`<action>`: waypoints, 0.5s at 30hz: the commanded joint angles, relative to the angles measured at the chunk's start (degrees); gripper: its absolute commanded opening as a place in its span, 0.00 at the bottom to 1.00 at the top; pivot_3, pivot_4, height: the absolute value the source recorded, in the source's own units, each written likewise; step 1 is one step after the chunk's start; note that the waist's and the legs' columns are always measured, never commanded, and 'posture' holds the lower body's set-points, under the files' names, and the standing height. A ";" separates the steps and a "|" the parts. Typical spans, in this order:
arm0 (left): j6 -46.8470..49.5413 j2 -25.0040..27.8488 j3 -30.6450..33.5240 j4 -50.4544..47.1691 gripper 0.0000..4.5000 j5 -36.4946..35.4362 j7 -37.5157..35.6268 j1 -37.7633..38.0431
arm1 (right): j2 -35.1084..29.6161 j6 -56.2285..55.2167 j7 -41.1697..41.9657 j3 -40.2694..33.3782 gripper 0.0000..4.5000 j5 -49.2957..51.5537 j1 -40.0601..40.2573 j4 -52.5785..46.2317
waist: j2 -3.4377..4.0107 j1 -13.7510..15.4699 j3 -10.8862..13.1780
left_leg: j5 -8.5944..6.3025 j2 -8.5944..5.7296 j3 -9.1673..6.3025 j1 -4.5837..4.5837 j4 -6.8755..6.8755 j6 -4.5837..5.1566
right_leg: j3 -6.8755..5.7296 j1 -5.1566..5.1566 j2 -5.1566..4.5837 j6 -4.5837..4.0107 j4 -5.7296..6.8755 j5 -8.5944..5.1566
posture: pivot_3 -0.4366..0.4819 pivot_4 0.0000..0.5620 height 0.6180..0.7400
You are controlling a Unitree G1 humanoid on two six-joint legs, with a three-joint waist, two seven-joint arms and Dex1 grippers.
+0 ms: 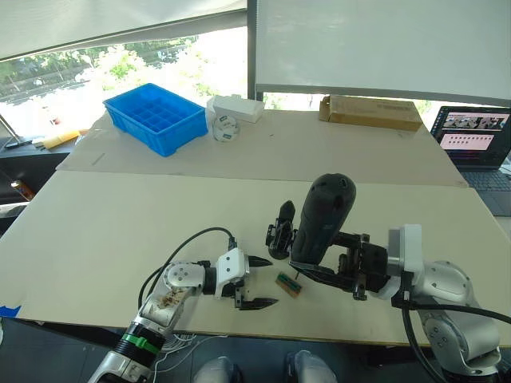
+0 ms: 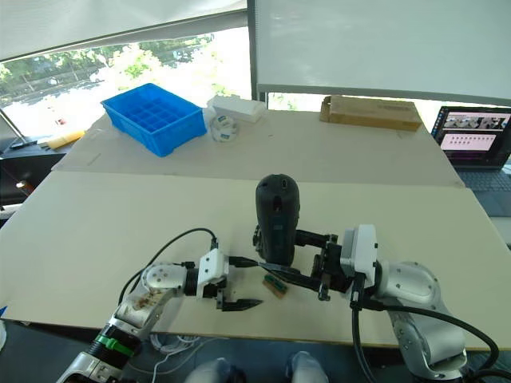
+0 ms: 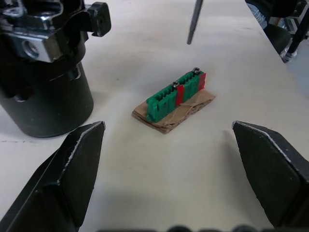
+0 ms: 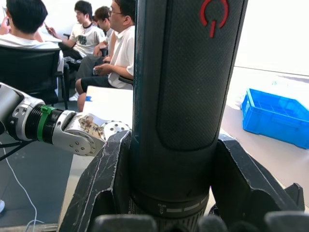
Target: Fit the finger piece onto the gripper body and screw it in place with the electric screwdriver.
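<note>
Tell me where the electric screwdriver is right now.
The electric screwdriver stands upright in the right gripper near the table's front edge, just right of the gripper body, its bit above the green-and-brown block.

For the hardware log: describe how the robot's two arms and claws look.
Both arms have silver-grey metal joint housings and end in a white block carrying two black, pointed fingers. The left claw has a black cable looping over its wrist and a green ring around the forearm. The right claw sits ahead of a rounded silver joint, with a black cable running beneath.
</note>
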 commanded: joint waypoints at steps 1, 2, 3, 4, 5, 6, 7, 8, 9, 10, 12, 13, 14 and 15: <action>-1.43 -0.57 -2.79 3.96 1.00 1.42 -1.18 0.39 | -0.90 -2.59 -0.06 -1.05 0.42 1.01 -0.66 -1.02 | 0.01 0.02 -0.01 | -0.01 0.00 -0.01 0.02 0.00 0.01 | -0.01 0.04 -0.01 0.01 -0.01 0.00 | 0.48 0.27 1.00; -2.04 -0.69 -2.89 4.80 1.00 1.40 -1.48 0.33 | -1.06 -2.59 -0.06 -1.04 0.42 1.00 -0.66 -0.89 | 0.02 0.03 -0.01 | -0.01 0.00 -0.02 0.05 0.01 0.02 | -0.03 0.09 -0.03 0.01 -0.02 0.00 | 0.48 0.27 1.00; -2.54 -0.79 -2.95 5.43 1.00 1.37 -1.69 0.28 | -1.18 -2.60 -0.09 -1.00 0.42 1.03 -0.65 -0.81 | 0.04 0.02 -0.03 | -0.02 0.00 -0.04 0.10 0.00 0.03 | -0.04 0.15 -0.04 0.02 -0.04 0.00 | 0.48 0.27 1.00; -3.37 -0.95 -3.00 6.40 1.00 1.51 -1.83 0.31 | -1.47 -2.42 0.05 -0.92 0.42 1.15 -0.51 -0.76 | 0.06 0.01 -0.04 | -0.04 0.00 -0.07 0.17 0.00 0.06 | -0.07 0.25 -0.06 0.03 -0.07 0.00 | 0.48 0.27 1.00; -3.96 -1.07 -3.04 7.18 1.00 1.57 -1.97 0.37 | -1.72 -2.27 0.20 -0.83 0.42 1.24 -0.33 -0.76 | 0.09 0.02 -0.05 | -0.07 0.01 -0.10 0.22 0.00 0.10 | -0.09 0.34 -0.10 0.05 -0.08 -0.01 | 0.48 0.27 1.00; -4.60 -1.21 -3.05 7.95 1.00 1.68 -2.00 0.41 | -1.89 -2.01 0.25 -0.76 0.42 1.39 -0.14 -0.77 | 0.13 0.06 -0.08 | -0.09 0.01 -0.13 0.25 0.00 0.14 | -0.11 0.40 -0.13 0.07 -0.11 -0.03 | 0.48 0.27 1.00; -5.24 -1.36 -3.06 8.74 1.00 1.81 -2.04 0.46 | -2.00 -2.00 0.25 -0.65 0.42 1.37 0.04 -0.74 | 0.14 0.07 -0.08 | -0.12 0.00 -0.16 0.27 0.00 0.19 | -0.13 0.45 -0.20 0.11 -0.12 -0.03 | 0.48 0.27 1.00; -5.78 -1.52 -3.08 9.42 1.00 1.92 -2.05 0.49 | -2.08 -2.01 0.18 -0.54 0.42 1.33 0.19 -0.69 | 0.16 0.07 -0.10 | -0.15 0.00 -0.16 0.29 0.00 0.23 | -0.13 0.47 -0.24 0.14 -0.13 -0.03 | 0.48 0.27 1.00; -6.23 -1.65 -3.11 9.94 1.00 2.04 -2.01 0.50 | -2.14 -2.08 0.13 -0.42 0.42 1.27 0.27 -0.61 | 0.18 0.08 -0.11 | -0.17 0.00 -0.17 0.31 0.00 0.26 | -0.12 0.52 -0.26 0.16 -0.16 -0.02 | 0.48 0.27 1.00; -6.56 -1.74 -3.12 10.29 1.00 2.10 -2.00 0.48 | -2.18 -2.16 0.10 -0.35 0.42 1.23 0.32 -0.56 | 0.20 0.09 -0.12 | -0.18 0.00 -0.17 0.33 0.00 0.29 | -0.13 0.55 -0.27 0.19 -0.18 -0.01 | 0.48 0.27 1.00; -7.02 -1.91 -3.17 10.87 1.00 2.22 -1.97 0.45 | -2.13 -2.30 -0.03 -0.03 0.42 0.92 0.28 -0.24 | 0.24 0.11 -0.15 | -0.22 -0.03 -0.16 0.34 0.01 0.36 | -0.12 0.57 -0.34 0.24 -0.20 0.01 | 0.48 0.27 1.00; -7.26 -2.02 -3.19 11.18 1.00 2.27 -1.93 0.45 | -2.04 -2.40 -0.10 0.15 0.42 0.74 0.23 -0.02 | 0.27 0.13 -0.16 | -0.23 -0.03 -0.16 0.34 0.02 0.38 | -0.12 0.58 -0.35 0.26 -0.20 0.02 | 0.48 0.27 1.00; -7.56 -2.11 -3.22 11.48 1.00 2.32 -1.93 0.45 | -1.97 -2.44 -0.19 0.30 0.42 0.62 0.19 0.15 | 0.29 0.15 -0.17 | -0.24 -0.05 -0.17 0.35 0.02 0.39 | -0.12 0.60 -0.37 0.27 -0.22 0.02 | 0.48 0.27 1.00; -7.89 -2.22 -3.22 11.74 1.00 2.32 -1.95 0.47 | -1.95 -2.48 -0.21 0.42 0.42 0.52 0.16 0.28 | 0.31 0.18 -0.19 | -0.25 -0.05 -0.16 0.36 0.02 0.41 | -0.13 0.62 -0.40 0.28 -0.23 0.03 | 0.48 0.27 1.00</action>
